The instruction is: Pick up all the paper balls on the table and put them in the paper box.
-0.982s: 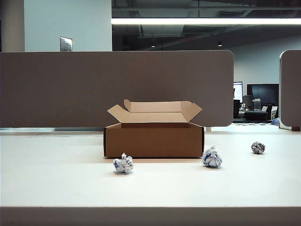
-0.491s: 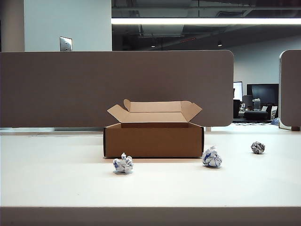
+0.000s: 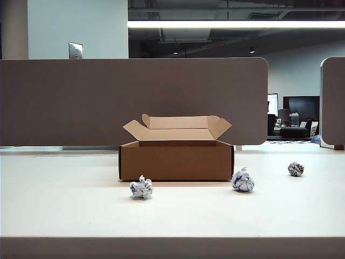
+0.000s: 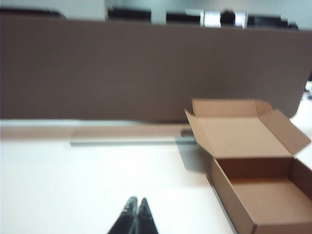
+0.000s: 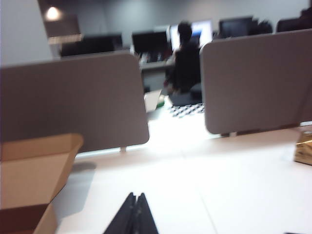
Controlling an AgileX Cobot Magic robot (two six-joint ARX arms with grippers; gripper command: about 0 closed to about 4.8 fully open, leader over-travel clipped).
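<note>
Three paper balls lie on the white table (image 3: 64, 210): one (image 3: 141, 188) in front of the box's left corner, one (image 3: 243, 181) off its right corner, and a darker one (image 3: 295, 169) further right. The open brown paper box (image 3: 176, 159) stands in the middle with its flaps up. It also shows empty inside as the paper box (image 4: 258, 190) in the left wrist view and by one flap (image 5: 34, 170) in the right wrist view. My left gripper (image 4: 137, 200) and right gripper (image 5: 135, 196) are both shut on nothing, over bare table. Neither arm shows in the exterior view.
Grey-brown partition panels (image 3: 135, 100) stand behind the table, with a second panel (image 3: 332, 100) at the far right. A small gold-coloured object (image 5: 303, 148) sits at the table's right side in the right wrist view.
</note>
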